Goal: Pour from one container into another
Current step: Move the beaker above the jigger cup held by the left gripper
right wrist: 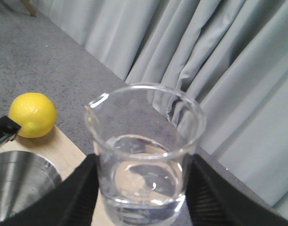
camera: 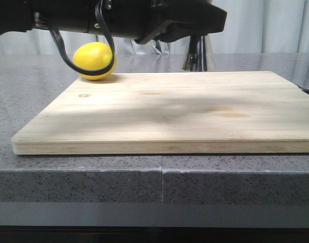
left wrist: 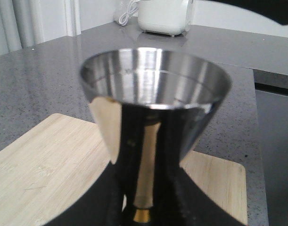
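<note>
The steel jigger (left wrist: pixel 153 80) fills the left wrist view, its open upper cone upright above the wooden board. My left gripper (left wrist: pixel 143 209) is shut on it at the narrow gold band. From the front only the jigger's lower cone (camera: pixel 199 53) shows, behind the board's far edge and under a black arm. The clear glass beaker (right wrist: pixel 144 155), partly filled with clear liquid, stands upright in my right gripper (right wrist: pixel 141 193), whose black fingers (right wrist: pixel 75 197) press its two sides. The jigger's rim (right wrist: pixel 16 188) lies just beside and below the beaker.
A yellow lemon (camera: pixel 96 59) sits at the far left corner of the wooden board (camera: pixel 164 111), which lies on the grey stone counter (camera: pixel 68 177). A white appliance (left wrist: pixel 162 16) stands far back on the counter. Grey curtains (right wrist: pixel 205 56) hang behind.
</note>
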